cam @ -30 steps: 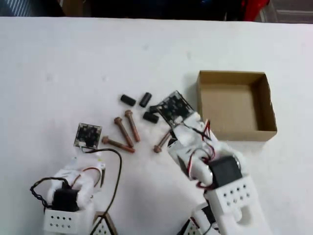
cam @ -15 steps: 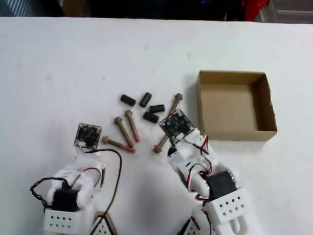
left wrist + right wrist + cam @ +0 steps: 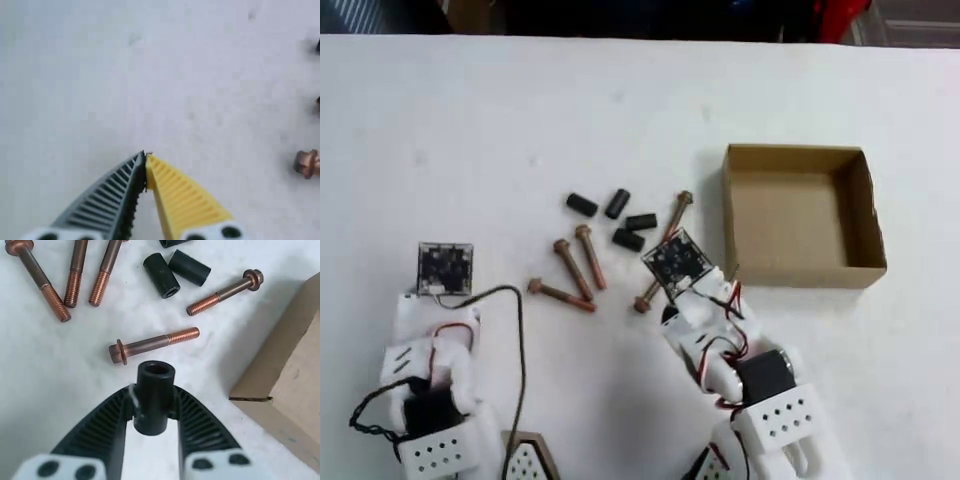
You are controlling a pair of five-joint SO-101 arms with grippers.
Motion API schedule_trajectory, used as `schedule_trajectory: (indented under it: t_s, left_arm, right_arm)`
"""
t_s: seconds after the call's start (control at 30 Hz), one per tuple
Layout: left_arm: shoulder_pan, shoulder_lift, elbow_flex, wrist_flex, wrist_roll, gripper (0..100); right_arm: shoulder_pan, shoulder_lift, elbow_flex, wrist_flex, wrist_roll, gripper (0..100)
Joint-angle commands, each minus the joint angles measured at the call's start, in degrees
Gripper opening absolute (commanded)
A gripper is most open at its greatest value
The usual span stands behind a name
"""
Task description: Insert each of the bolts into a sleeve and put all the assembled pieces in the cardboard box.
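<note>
1. R pincer [image 3: 153, 392]: pinching a sleeve [image 3: 156, 372] across its body, w/ both fingers on the rear half. The bore mouth faces away from the wrist and is clear. Judged: this grip lets a bolt enter w/o fouling the fingers.
2. Held sleeve pos.: above the counter [image 3: 470, 120], approx. mid-counter. The nearest bolt [image 3: 155, 344] lies crosswise just ahead of the mouth, not lined up w/ the bore. No bolt is in the sleeve yet.
3. L pincer [image 3: 145, 165]: fingers pressed together, nothing between them. It is over the counter toward the left edge, well apart from the parts. Judged: it must spread and take a bolt before insertion, since the R arm can't feed its own sleeve.
4. Loose bolts [image 3: 590, 255] and loose sleeves [image 3: 628, 239]: one cluster mid-counter, between the arms and the far edge. Judged: either arm can reach them.
5. Box [image 3: 800, 270]: open top, toward the right edge, just beside the cluster. No assy is in it yet. Judged: sited for R-arm drop-off; task is at an early stage.
</note>
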Motion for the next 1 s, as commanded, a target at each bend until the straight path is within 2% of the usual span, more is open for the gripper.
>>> schedule_trajectory:
  t_s: [0.0,0.17,0.37,0.57,0.7,0.83,0.97]
  left_arm:
    - [-2.3,-0.5,-6.0,-0.4,-7.3,2]
    - [-2.2,-0.4,-19.4,10.6,-8.8,2]
    - [-2.2,3.8,-28.3,15.0,-8.9,2]
    - [-2.2,26.4,-39.1,15.5,-8.4,2]
    - [-2.2,41.8,-48.2,16.3,-1.0,2]
    - [-0.8,53.9,-59.0,22.7,8.0,2]
    - [7.0,65.0,-69.6,33.8,9.0,2]
  right_arm:
    - [0.8,-1.0,-0.2,-1.5,-0.4,1.8]
    - [0.8,-1.0,-0.2,-1.5,-0.4,1.8]
    - [0.8,-1.0,-0.2,-1.5,-0.4,1.8]
    - [0.8,-1.0,-0.2,-1.5,-0.6,1.8]
    - [0.8,-1.0,-0.2,-1.5,-0.6,1.8]
    - [0.8,-1.0,-0.2,-1.5,-0.6,1.8]
    - [0.8,-1.0,-0.2,-1.5,-0.5,1.8]
